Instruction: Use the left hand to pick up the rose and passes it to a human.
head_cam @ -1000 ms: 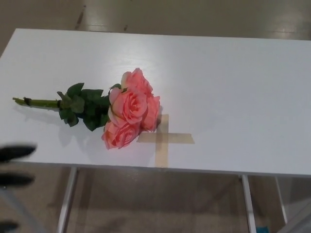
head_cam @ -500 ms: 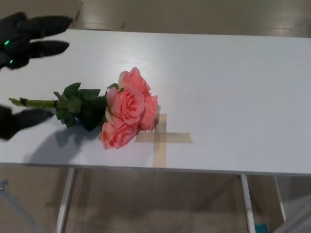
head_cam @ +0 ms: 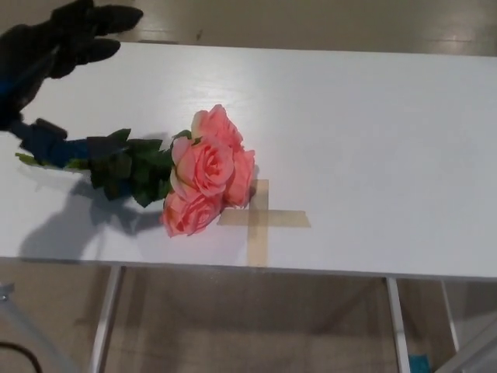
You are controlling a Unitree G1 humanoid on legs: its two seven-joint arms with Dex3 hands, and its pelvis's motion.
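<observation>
— Since half a second ago, what moves?
— Only the left hand: it comes over the stem, fingers apart, thumb by the leaves, holding nothing yet.
— And the rose?
— It lies on the white table, long axis left to right, blooms right, touching the tape cross. Right half of the table is free; the front edge is near.

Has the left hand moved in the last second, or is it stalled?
Yes. The left hand has come up from below the table's near edge and now reaches over the rose's stem end; the tape cross has stayed put.
</observation>
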